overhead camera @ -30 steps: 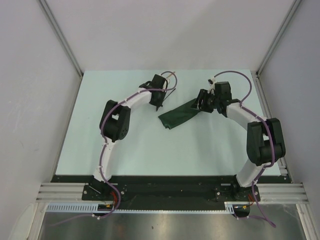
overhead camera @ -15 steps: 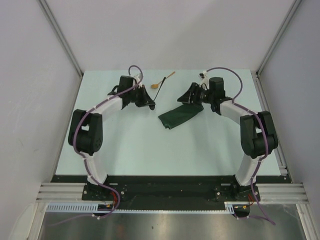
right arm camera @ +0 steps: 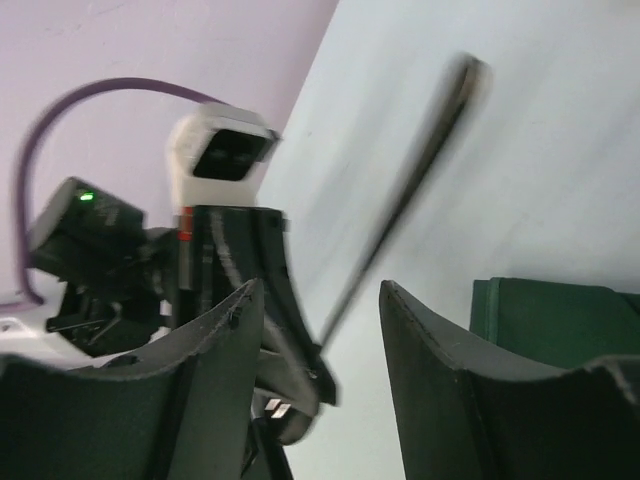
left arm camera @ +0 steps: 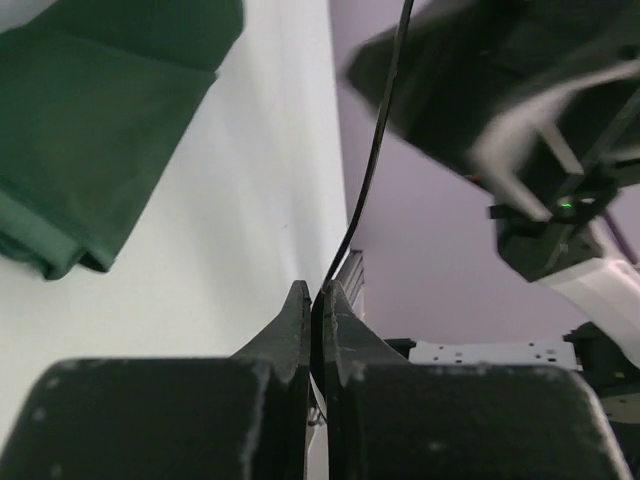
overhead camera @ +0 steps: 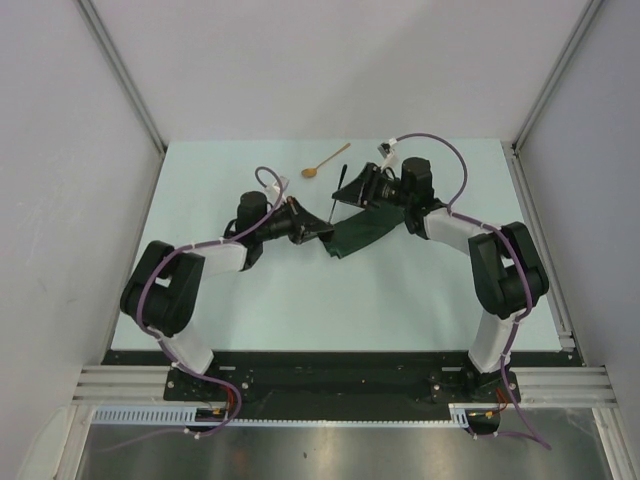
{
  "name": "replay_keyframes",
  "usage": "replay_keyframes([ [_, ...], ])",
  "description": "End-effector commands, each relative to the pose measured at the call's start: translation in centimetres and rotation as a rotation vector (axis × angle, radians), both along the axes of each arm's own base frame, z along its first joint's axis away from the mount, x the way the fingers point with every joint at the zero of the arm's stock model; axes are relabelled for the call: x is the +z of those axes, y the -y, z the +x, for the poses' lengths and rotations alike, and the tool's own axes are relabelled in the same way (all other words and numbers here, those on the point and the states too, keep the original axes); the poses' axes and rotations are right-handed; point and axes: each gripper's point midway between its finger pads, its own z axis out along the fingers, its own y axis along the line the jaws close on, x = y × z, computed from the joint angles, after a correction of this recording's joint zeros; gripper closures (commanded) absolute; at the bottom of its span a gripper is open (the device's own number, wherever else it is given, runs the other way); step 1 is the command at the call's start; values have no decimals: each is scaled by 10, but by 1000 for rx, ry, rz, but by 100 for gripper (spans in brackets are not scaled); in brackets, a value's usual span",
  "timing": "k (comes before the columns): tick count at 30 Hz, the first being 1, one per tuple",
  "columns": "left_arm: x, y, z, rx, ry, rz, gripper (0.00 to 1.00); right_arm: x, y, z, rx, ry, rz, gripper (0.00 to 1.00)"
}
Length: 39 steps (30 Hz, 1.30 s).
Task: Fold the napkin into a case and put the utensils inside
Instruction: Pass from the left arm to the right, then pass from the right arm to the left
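Black spoon point(left arm camera: 375, 150) pinched — left tool point(left arm camera: 312, 290) (right tool point(right arm camera: 318, 290) agape).

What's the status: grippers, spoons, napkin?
Left gripper shut on black spoon. Right gripper open, facing that spoon. Napkin folded, lying flat; gold spoon loose beyond it. Nothing blocking.

Black spoon point(left arm camera: 373, 150), seemingly, into right pincer
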Motion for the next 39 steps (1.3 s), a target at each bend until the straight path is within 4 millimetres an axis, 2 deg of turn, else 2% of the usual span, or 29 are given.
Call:
replay_keyframes([
  [1, 56, -4, -1, 19, 159, -104, 100, 4, 4, -1, -42, 46, -56, 46],
  [6, 59, 2, -3, 4, 153, -114, 100, 2, -5, -5, 3, 54, -60, 46],
  [9, 62, 8, -7, -4, 156, -123, 100, 6, -16, -9, 49, 63, -28, 53],
  [12, 66, 9, -8, -11, 173, -125, 100, 13, -24, -13, 103, 85, -9, 65],
  [13, 63, 9, -8, -12, 163, -108, 100, 16, -25, -12, 121, 99, 2, 78],
  [15, 67, 10, -9, -38, 206, -78, 97, 19, -26, -19, 185, 108, 27, 91],
  [16, 61, 11, -12, -55, 185, -53, 93, 23, -27, -21, 212, 143, 44, 100],
  [17, 67, 12, -13, -92, 249, -27, 69, 23, -26, -29, 263, 154, 51, 100],
  [18, 69, 8, -12, -116, 280, -2, 58, 22, -23, -30, 282, 168, 47, 100],
  [19, 59, -1, -16, -119, 224, 70, 48, 17, -20, -34, 310, 153, 34, 100],
  [20, 65, -8, -9, -134, 346, 143, 25, 19, -16, -47, 369, 159, 31, 100],
  [21, 55, -24, -9, -112, 306, 233, 21, 7, -12, -55, 403, 145, -12, 100],
  [22, 65, -32, -7, -103, 360, 279, 19, 2, -10, -64, 438, 139, -36, 100],
  [23, 76, -40, 0, -108, 448, 343, 16, 9, -8, -74, 478, 157, -51, 100],
  [24, 74, -50, 0, -107, 428, 386, 15, -8, -4, -90, 525, 138, -113, 100],
  [25, 79, -51, -1, -125, 450, 389, 15, -10, -1, -97, 542, 122, -141, 100],
  [27, 85, -51, -2, -142, 453, 384, 15, -9, 5, -117, 585, 128, -164, 100],
  [28, 90, -44, -9, -176, 432, 325, 16, -7, 4, -126, 608, 131, -158, 100],
  [29, 85, -41, -14, -190, 411, 294, 16, -2, 4, -134, 621, 145, -157, 100],
  [31, 93, -36, -18, -199, 425, 230, 17, -5, 2, -153, 664, 130, -172, 100],
  [34, 86, -35, -22, -223, 415, 228, 17, -7, 2, -168, 691, 102, -165, 100],
  [39, 91, -30, -33, -269, 417, 160, 18, -8, -3, -181, 727, 92, -159, 100],
])
